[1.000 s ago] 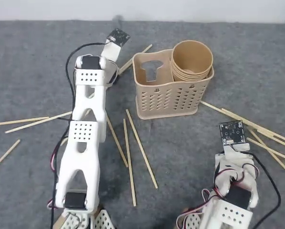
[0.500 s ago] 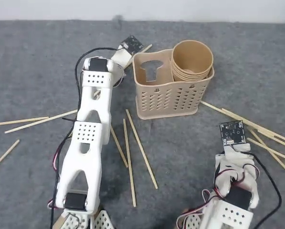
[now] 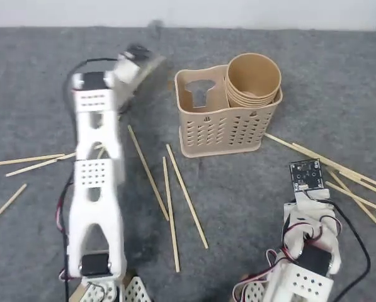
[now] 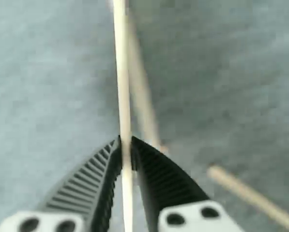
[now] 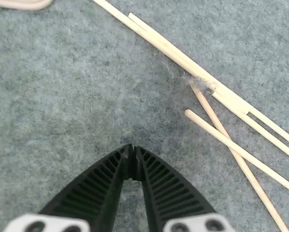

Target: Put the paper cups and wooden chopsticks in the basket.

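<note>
Tan plastic basket [image 3: 219, 129], slotted walls, upright on the bench [image 3: 269, 207], 2 compartments. Brown paper cups [image 3: 254, 75] nested in 1 stack, mouths up, standing in the basket's right-hand compartment as seen from above; rims rise above the basket wall.

Wooden chopsticks pale and thin, scattered flat on the bench. 3 chopsticks [image 3: 170, 214] lie just in front of the basket, roughly side by side, angled away from it. 2 more [image 3: 30, 159] lie close together at the far left, 1 loose chopstick [image 3: 5, 206] nearer the arm bases. A crossing cluster [image 3: 326, 161] fans out to the right of the basket.

1 chopstick [image 4: 121, 72] is pinched in the left gripper [image 4: 126, 141], its length running out past the fingertips.
</note>
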Motion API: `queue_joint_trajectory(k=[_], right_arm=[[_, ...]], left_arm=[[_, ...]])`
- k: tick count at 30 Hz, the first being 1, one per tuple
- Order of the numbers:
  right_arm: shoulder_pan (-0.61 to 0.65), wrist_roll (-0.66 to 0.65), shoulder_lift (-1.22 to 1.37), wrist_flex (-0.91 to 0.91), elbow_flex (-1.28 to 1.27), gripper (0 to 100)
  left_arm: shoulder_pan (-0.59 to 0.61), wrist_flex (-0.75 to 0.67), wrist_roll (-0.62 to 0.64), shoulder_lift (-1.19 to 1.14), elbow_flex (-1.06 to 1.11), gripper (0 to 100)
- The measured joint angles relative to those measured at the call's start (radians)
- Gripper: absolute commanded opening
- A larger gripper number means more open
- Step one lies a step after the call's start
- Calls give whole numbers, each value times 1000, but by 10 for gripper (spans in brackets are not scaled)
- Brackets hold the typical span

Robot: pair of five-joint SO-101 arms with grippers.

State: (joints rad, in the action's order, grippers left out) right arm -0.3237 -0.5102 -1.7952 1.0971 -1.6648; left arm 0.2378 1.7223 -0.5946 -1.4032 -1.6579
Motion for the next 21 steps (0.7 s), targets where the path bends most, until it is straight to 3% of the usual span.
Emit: queue_joint_trajectory(k=[7,21], right_arm=[[0,0,0,0,0,9],[0,0,0,0,0,9]], left_arm=[[92,0,2,166,219,10],[35,-51,-51,999,1275,10]])
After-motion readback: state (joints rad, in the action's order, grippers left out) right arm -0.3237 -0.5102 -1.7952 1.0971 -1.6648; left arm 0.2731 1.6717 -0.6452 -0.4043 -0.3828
